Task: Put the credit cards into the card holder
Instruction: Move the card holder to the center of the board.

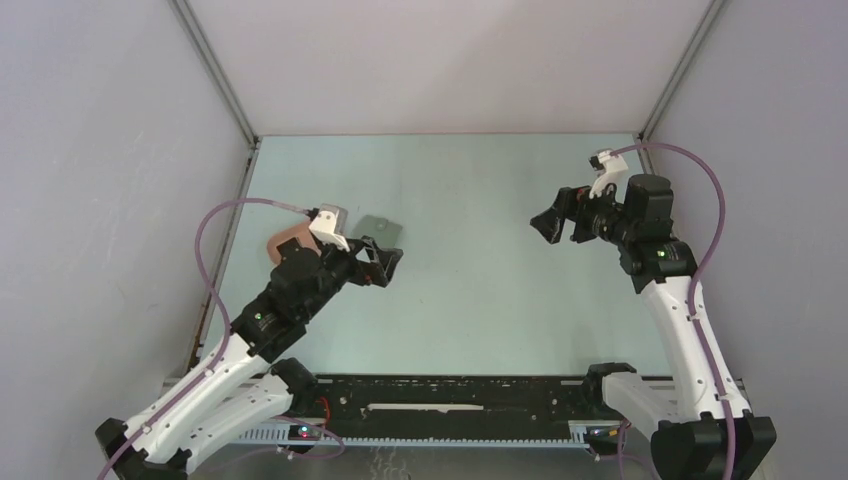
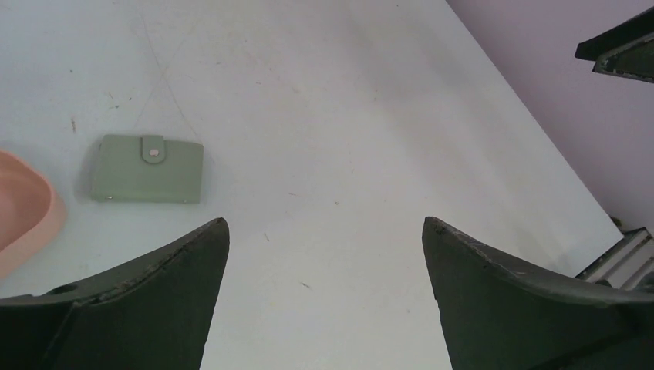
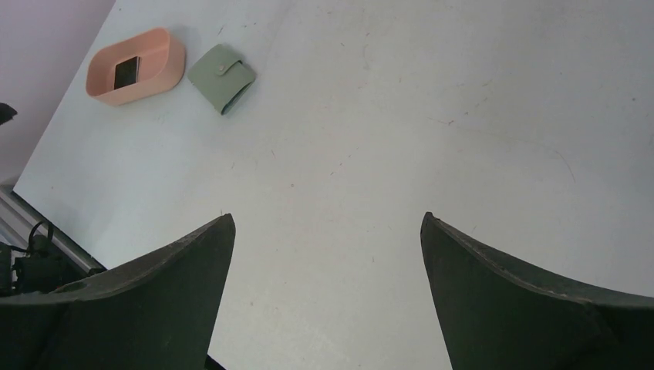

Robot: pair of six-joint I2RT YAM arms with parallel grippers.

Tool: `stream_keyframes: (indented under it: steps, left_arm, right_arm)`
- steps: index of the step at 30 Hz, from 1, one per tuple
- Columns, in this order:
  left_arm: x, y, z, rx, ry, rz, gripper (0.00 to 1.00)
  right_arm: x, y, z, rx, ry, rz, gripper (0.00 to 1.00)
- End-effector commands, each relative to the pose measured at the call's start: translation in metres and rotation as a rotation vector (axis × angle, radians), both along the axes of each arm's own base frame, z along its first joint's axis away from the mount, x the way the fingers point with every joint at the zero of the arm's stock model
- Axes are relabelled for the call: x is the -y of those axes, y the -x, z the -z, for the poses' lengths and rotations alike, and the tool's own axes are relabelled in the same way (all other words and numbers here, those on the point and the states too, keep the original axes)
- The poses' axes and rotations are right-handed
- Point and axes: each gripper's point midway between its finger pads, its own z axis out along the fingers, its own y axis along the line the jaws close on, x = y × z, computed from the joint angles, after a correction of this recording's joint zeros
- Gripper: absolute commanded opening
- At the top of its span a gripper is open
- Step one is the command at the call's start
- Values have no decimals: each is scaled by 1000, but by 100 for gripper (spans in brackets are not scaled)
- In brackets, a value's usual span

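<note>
1. While both arms hang above the pale blue-green flat tabletop (image 1: 480, 310), we see the left gripper (image 1: 383, 263) at centre left of the top view. The right gripper (image 1: 550, 226) is at upper right, well apart from it.
2. We find the left gripper (image 2: 324, 223) with its jaws spread wide in the left wrist view. Its dark fingers (image 2: 154, 301) fill the lower corners, with only bare table between them.
3. We see the right gripper (image 3: 328, 222) spread just as wide in the right wrist view, and it pinches nothing.
4. We place the small flat grey-green rectangular folding card holder (image 2: 146, 171) at middle left of the left wrist view. It lies folded closed on the table, and its small tab with a pale stud laps over the upper edge.
5. We see the card holder (image 1: 381, 228) in the top view just above the left gripper. The left wrist view shows it apart from the fingers.
6. We find the pink oblong plastic tray (image 3: 154, 48) at upper left of the right wrist view. It sits just beside the card holder (image 3: 222, 77), and the left wrist view shows a strip of table between them.
7. We make out the credit cards (image 3: 126, 72) inside the tray as a small flat dark rectangle with a paler edge. We cannot tell how many there are.
</note>
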Motion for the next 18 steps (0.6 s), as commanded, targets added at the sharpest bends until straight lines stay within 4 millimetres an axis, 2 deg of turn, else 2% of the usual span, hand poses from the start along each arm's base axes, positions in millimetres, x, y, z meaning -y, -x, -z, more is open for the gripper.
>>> stream_keyframes:
  steps: [1, 6, 14, 18]
  left_arm:
    - [10, -11, -5, 28, 120, -40, 100]
    - [23, -15, -2, 10, 214, -30, 100]
    - [27, -24, 9, -25, 235, -62, 100]
    - [30, -37, 24, -50, 216, -101, 100]
  right_arm:
    - [-3, -5, -22, 48, -15, 21, 100]
    - [-7, -6, -20, 41, -6, 15, 100]
    - [-9, -3, -21, 131, 69, -8, 100]
    - [-35, 12, -20, 227, 168, -264, 100]
